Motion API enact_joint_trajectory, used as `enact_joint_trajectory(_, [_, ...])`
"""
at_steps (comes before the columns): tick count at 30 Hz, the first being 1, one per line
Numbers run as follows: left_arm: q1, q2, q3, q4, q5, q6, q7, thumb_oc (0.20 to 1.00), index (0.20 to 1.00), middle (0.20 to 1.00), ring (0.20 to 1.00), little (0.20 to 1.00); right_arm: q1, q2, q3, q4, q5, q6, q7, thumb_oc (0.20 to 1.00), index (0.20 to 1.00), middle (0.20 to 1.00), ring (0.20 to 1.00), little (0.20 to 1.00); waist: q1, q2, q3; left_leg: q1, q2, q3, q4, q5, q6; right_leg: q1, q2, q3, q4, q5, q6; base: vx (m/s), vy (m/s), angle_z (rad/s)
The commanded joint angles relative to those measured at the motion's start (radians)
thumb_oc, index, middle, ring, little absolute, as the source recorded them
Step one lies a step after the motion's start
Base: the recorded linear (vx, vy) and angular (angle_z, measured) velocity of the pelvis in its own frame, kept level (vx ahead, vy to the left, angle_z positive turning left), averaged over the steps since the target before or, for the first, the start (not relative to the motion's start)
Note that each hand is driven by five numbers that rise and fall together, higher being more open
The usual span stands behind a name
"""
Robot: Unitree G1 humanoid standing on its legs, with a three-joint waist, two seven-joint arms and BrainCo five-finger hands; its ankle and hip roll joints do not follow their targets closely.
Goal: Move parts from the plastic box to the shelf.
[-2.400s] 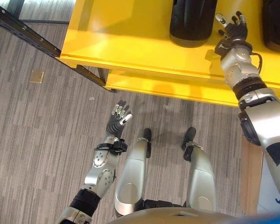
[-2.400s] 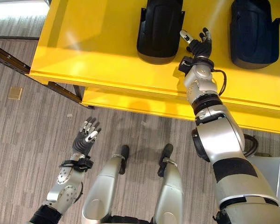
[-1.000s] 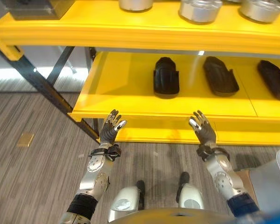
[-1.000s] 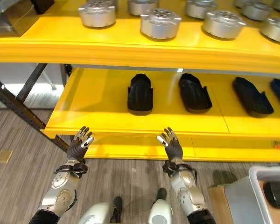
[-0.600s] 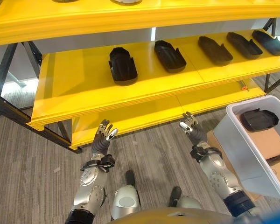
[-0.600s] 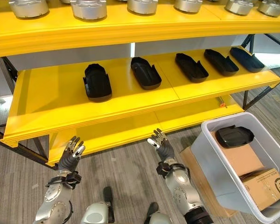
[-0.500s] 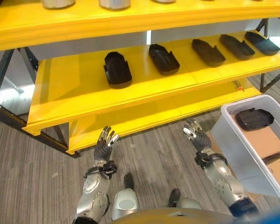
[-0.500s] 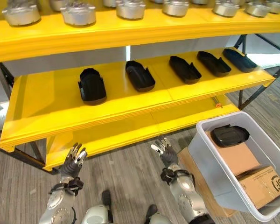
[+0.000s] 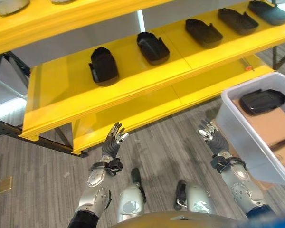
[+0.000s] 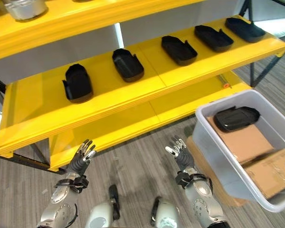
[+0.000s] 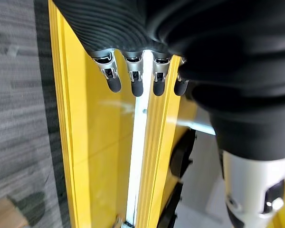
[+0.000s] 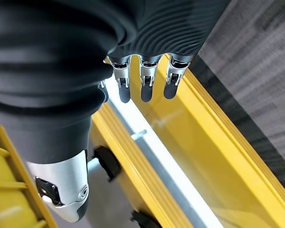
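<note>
left hand (image 9: 112, 142) held empty, fingers spread | right hand (image 10: 179, 153) likewise empty, fingers spread | one black part (image 10: 236, 118) seen in plastic box (image 10: 207, 145) at 3 o'clock | five parts (image 10: 127, 64) laid on yellow shelf (image 10: 109, 104) at 12 o'clock

Five black parts (image 10: 78, 82) are being carried in a row by the yellow shelf (image 10: 38, 111). A plastic box (image 10: 206, 145) is being borne by a cardboard box.

We see a row of five black, shoe-shaped parts (image 10: 77, 83) lying well apart along the middle board of the yellow shelf (image 10: 104, 102), open sides up. One more black part (image 10: 236, 118) lies flat on a cardboard box inside the grey plastic box (image 10: 206, 147), which stands on another cardboard box by the shelf's right end.
</note>
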Motion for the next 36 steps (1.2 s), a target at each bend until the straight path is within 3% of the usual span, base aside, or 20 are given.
enact_joint_trajectory(1, [0.014, -0.012, 0.04, -0.086, 0.026, -0.028, 0.042, 1.0, 1.0, 1.0, 1.0, 1.0, -0.033, 0.008, 0.001, -0.077, -0.076, -0.05, 0.003, 1.0, 1.0, 1.0, 1.0, 1.0, 0.051, 0.004, 0.057, -0.054, -0.081, -0.155, 0.067, -0.192, 0.082, 0.109, 0.032, 0.127, -0.219, 0.139, 0.101, 0.33, 0.016, -1.3])
enact_joint_trajectory(2, [0.018, -0.029, 0.047, -0.082, 0.018, -0.039, 0.063, 1.0, 1.0, 1.0, 1.0, 1.0, -0.07, 0.023, 0.028, -0.048, -0.087, -0.057, 0.001, 1.0, 1.0, 1.0, 1.0, 1.0, 0.085, 0.013, 0.072, -0.103, -0.108, -0.245, -0.029, -0.147, 0.072, 0.113, 0.059, 0.176, -0.191, 0.122, 0.097, 0.29, 0.041, -2.53])
enact_joint_trajectory(3, [0.018, -0.034, 0.047, -0.081, 0.013, -0.04, 0.064, 1.0, 1.0, 1.0, 1.0, 1.0, -0.087, 0.027, 0.037, -0.036, -0.086, -0.056, 0.0, 1.0, 1.0, 1.0, 1.0, 1.0, 0.095, 0.019, 0.077, -0.107, -0.117, -0.273, -0.059, -0.132, 0.064, 0.112, 0.076, 0.198, -0.176, 0.117, 0.093, 0.34, 0.139, -2.99])
enact_joint_trajectory(4, [0.006, -0.043, 0.045, -0.07, 0.0, -0.038, 0.082, 1.0, 1.0, 1.0, 1.0, 1.0, -0.129, 0.042, 0.059, -0.003, -0.086, -0.056, -0.014, 1.0, 1.0, 1.0, 1.0, 1.0, 0.12, 0.031, 0.066, -0.115, -0.133, -0.369, -0.149, -0.086, 0.046, 0.13, 0.115, 0.269, -0.155, 0.091, 0.092, 0.27, 0.142, -3.05])
enact_joint_trajectory(5, [0.002, -0.044, 0.044, -0.067, -0.004, -0.036, 0.081, 1.0, 1.0, 1.0, 1.0, 1.0, -0.135, 0.044, 0.058, -0.001, -0.088, -0.056, -0.016, 1.0, 1.0, 1.0, 1.0, 1.0, 0.126, 0.032, 0.06, -0.111, -0.143, -0.384, -0.163, -0.087, 0.045, 0.137, 0.121, 0.296, -0.152, 0.085, 0.093, 0.31, 0.25, -2.36])
enact_joint_trajectory(6, [0.013, -0.05, 0.041, -0.072, -0.018, -0.03, 0.079, 1.0, 1.0, 1.0, 1.0, 1.0, -0.135, 0.05, 0.069, -0.006, -0.092, -0.051, -0.008, 1.0, 1.0, 1.0, 1.0, 1.0, 0.127, 0.028, 0.031, -0.038, -0.145, -0.427, -0.186, -0.138, 0.072, 0.135, 0.136, 0.347, -0.138, 0.072, 0.101, 0.18, 0.193, -2.39])
enact_joint_trajectory(7, [0.002, -0.054, 0.041, -0.07, -0.029, -0.032, 0.081, 1.0, 1.0, 1.0, 1.0, 1.0, -0.127, 0.054, 0.062, -0.009, -0.085, -0.05, -0.007, 1.0, 1.0, 1.0, 1.0, 1.0, 0.114, 0.018, 0.021, -0.042, -0.144, -0.402, -0.143, -0.159, 0.067, 0.141, 0.127, 0.352, -0.149, 0.076, 0.102, 0.25, 0.258, -2.26])
enact_joint_trajectory(10, [-0.036, -0.031, 0.008, -0.063, -0.046, -0.027, 0.065, 1.0, 1.0, 1.0, 1.0, 1.0, -0.115, 0.064, 0.056, -0.008, -0.07, -0.03, -0.002, 1.0, 1.0, 1.0, 1.0, 1.0, 0.058, -0.013, -0.04, 0.02, -0.163, -0.274, -0.043, -0.296, 0.105, 0.212, 0.066, 0.417, -0.213, 0.081, 0.133, 0.33, 0.319, -0.53])
enact_joint_trajectory(15, [-0.058, -0.011, 0.004, -0.06, -0.038, -0.02, 0.074, 1.0, 1.0, 1.0, 1.0, 1.0, -0.115, 0.077, 0.055, 0.009, -0.066, -0.016, -0.002, 1.0, 1.0, 1.0, 1.0, 1.0, 0.039, -0.031, -0.091, 0.081, -0.168, -0.184, 0.012, -0.396, 0.13, 0.254, 0.01, 0.462, -0.284, 0.118, 0.169, 0.22, 0.221, -0.45])
enact_joint_trajectory(33, [-0.045, 0.01, -0.003, -0.076, -0.026, -0.022, 0.051, 1.0, 1.0, 1.0, 1.0, 1.0, -0.084, 0.085, 0.061, -0.005, -0.054, -0.022, 0.005, 1.0, 1.0, 1.0, 1.0, 1.0, 0.039, -0.058, -0.137, 0.102, -0.202, -0.173, -0.021, -0.438, 0.157, 0.273, -0.038, 0.476, -0.412, 0.205, 0.21, 0.04, 0.043, -0.01])
enact_joint_trajectory(36, [-0.038, 0.021, -0.002, -0.088, -0.021, -0.021, 0.046, 1.0, 1.0, 1.0, 1.0, 1.0, -0.096, 0.084, 0.071, -0.008, -0.06, -0.023, 0.006, 1.0, 1.0, 1.0, 1.0, 1.0, 0.052, -0.059, -0.13, 0.091, -0.215, -0.173, -0.005, -0.457, 0.177, 0.26, -0.047, 0.49, -0.402, 0.216, 0.223, 0.03, 0.122, -0.05])
